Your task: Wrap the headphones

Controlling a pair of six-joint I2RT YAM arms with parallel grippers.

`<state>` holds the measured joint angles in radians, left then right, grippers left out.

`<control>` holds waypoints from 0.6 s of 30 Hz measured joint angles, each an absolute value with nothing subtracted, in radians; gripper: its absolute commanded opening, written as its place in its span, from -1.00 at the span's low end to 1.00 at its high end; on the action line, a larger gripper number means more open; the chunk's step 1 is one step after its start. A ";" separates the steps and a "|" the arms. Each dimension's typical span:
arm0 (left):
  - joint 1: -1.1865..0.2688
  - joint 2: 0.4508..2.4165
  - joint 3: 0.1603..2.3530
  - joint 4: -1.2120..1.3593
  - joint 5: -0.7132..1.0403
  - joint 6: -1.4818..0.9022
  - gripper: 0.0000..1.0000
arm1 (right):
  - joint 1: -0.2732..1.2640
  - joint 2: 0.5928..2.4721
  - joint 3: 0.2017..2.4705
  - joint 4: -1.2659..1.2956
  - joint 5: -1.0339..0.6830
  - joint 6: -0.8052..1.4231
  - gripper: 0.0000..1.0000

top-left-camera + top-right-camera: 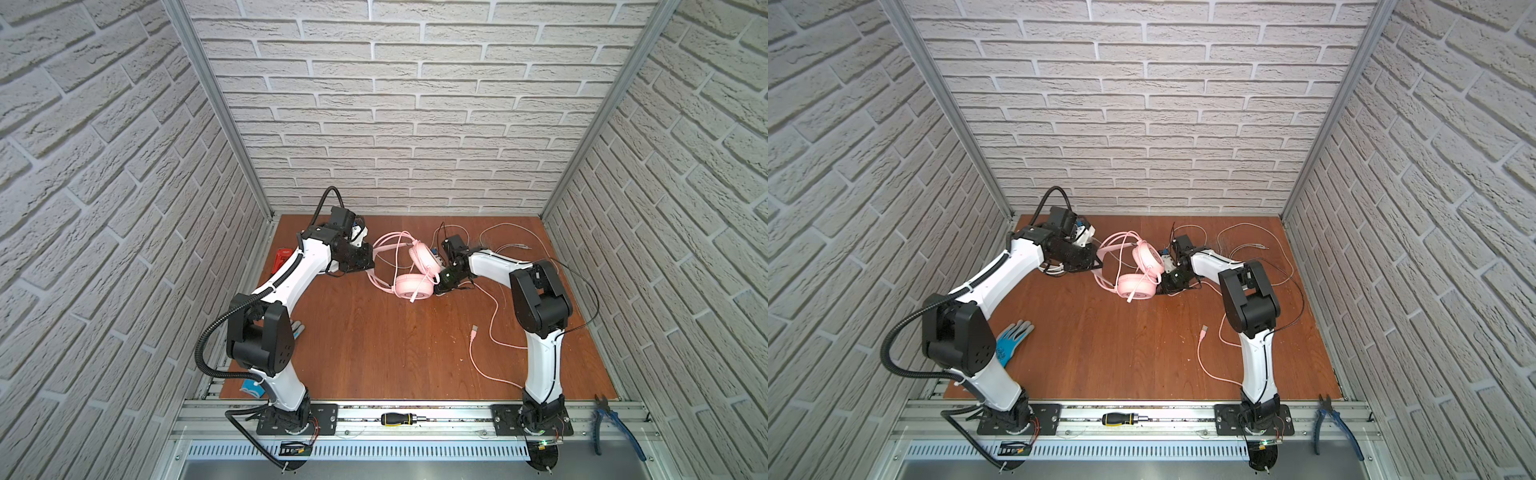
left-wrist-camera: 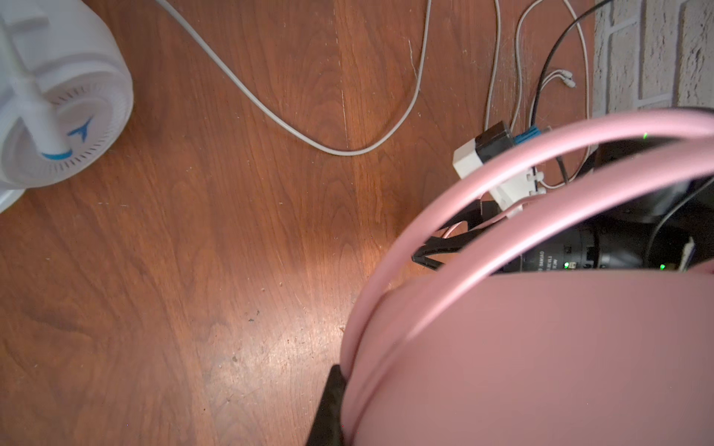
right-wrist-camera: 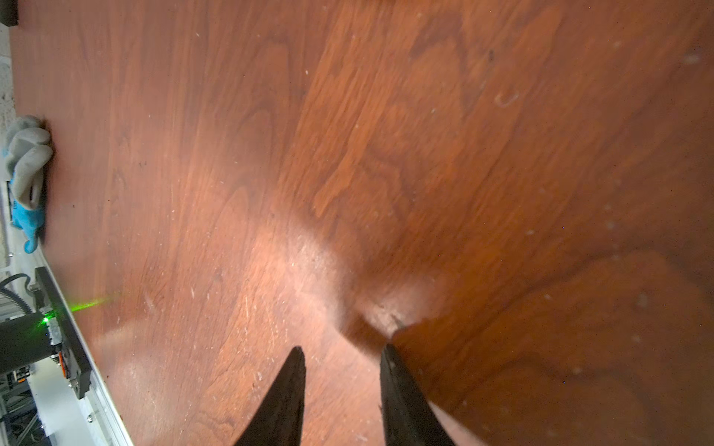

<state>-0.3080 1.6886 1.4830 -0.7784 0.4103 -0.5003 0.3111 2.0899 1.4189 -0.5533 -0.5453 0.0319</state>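
Evidently the weak point was the hold itself: the left gripper (image 1: 370, 269) was clamped on the thin double-wire headband of the pink headset (image 1: 409, 268), which sat near the back middle of the table (image 1: 353, 345), one earcup low and the other tilted above it. A pinch on such slim wires would likely let the headset swing or slip once the cable was pulled.

The right gripper (image 3: 342, 355) stood just beside the lower earcup with its jaws apart and nothing between them, only bare wood beneath. Picking a thin cord off a flat board could easily miss or scrape.

Most of the pink cable (image 1: 492, 332) lay slack, running past the right arm's lower link and back to its plug (image 1: 474, 330). Pulled around the headset, it could catch on that arm.

A white cable (image 1: 519, 232) lay close behind, and the white headset (image 2: 65, 116) lay near the left gripper, so a wide wrapping sweep might drag either one in
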 measured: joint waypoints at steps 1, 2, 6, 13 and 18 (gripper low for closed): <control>-0.305 1.688 1.483 -0.776 0.406 -0.506 -1.00 | 0.311 2.084 1.408 -0.546 -0.549 0.032 -0.30; -0.303 1.688 1.483 -0.775 0.403 -0.511 -1.00 | 0.311 2.079 1.398 -0.542 -0.552 0.031 -0.30; -0.291 1.688 1.483 -0.764 0.387 -0.531 -1.00 | 0.311 2.059 1.364 -0.535 -0.560 0.031 -0.30; -0.266 1.688 1.484 -0.751 0.357 -0.562 -1.00 | 0.311 2.041 1.331 -0.515 -0.566 0.030 -0.31; -0.253 1.688 1.486 -0.735 0.346 -0.587 -1.00 | 0.311 2.035 1.318 -0.512 -0.567 0.030 -0.34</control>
